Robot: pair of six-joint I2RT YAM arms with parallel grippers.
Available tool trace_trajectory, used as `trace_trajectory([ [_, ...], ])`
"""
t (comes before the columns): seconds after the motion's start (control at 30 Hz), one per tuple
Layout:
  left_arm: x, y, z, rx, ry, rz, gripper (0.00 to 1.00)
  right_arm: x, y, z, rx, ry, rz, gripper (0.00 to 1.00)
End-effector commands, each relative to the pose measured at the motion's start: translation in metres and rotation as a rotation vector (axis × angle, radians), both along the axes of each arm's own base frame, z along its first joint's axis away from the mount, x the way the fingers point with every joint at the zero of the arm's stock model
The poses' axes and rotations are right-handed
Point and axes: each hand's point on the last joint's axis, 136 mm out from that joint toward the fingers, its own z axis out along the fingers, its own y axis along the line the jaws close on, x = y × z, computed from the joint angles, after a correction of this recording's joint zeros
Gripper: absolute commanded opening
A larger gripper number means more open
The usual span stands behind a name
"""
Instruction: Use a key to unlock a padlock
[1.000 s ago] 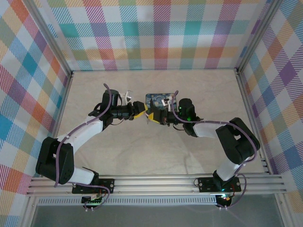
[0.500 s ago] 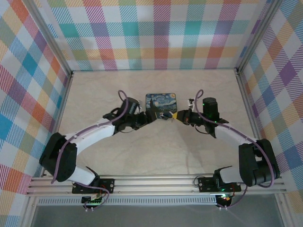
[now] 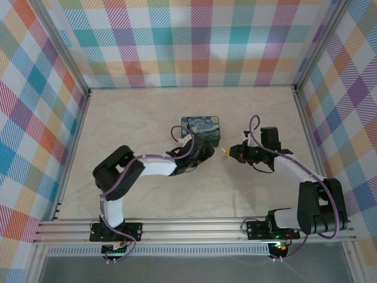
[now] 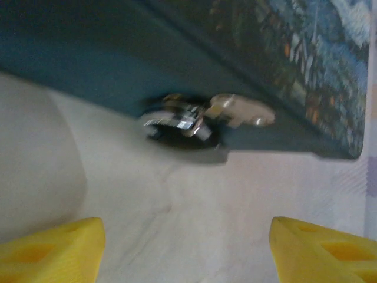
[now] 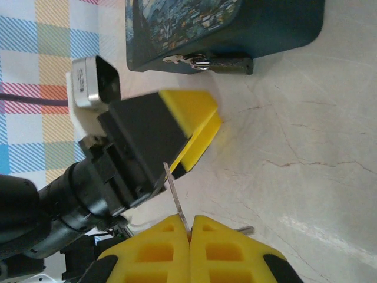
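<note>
The dark-blue painting-print box stands mid-table. My left gripper hovers low just in front of it, open, with bare table between its yellow fingertips. A small dark and silver piece hangs from the metal clasp on the box's near side. It is the padlock. My right gripper is to the right of the box, shut on a thin metal key whose blade points toward the left gripper.
The box stands behind the grippers, not between them. Metal rails run along the near edge. Plaid walls close the back and both sides of the beige tabletop.
The two grippers, close together in front of the box a second ago, have parted. The left arm has folded in, its gripper now at the box's near side. The right gripper has drawn back rightward.
</note>
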Motion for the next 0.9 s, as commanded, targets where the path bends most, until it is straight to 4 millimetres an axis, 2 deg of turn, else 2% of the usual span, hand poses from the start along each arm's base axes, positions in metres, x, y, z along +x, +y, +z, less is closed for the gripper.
trace_trajectory([
  [0.0,0.019,-0.005,-0.005,-0.041,-0.076,0.091,0.72,-0.003,-0.002,0.010,0.022,-0.023,0.030,0.00],
  [0.13,0.025,-0.008,-0.018,-0.020,-0.073,0.113,0.68,-0.003,-0.002,0.011,0.046,-0.012,0.034,0.00],
  [0.3,0.028,0.003,-0.030,0.073,-0.076,0.161,0.61,-0.004,0.000,0.014,0.069,-0.011,0.038,0.00],
  [0.4,0.032,0.006,-0.033,0.104,-0.091,0.163,0.50,-0.004,0.000,0.015,0.076,-0.011,0.040,0.00],
  [0.57,0.031,0.016,-0.032,0.174,-0.096,0.165,0.49,-0.007,0.001,0.016,0.081,-0.010,0.044,0.00],
  [0.67,0.030,0.021,-0.029,0.198,-0.096,0.145,0.35,-0.007,0.001,0.016,0.080,-0.012,0.044,0.00],
  [0.73,0.030,0.021,-0.026,0.208,-0.092,0.123,0.32,-0.008,0.000,0.015,0.080,-0.012,0.043,0.00],
  [0.8,0.029,0.017,-0.021,0.224,-0.080,0.085,0.23,-0.007,0.000,0.015,0.079,-0.008,0.043,0.00],
  [0.87,0.026,0.012,-0.014,0.239,-0.058,0.036,0.22,-0.008,0.000,0.015,0.075,-0.009,0.041,0.00],
])
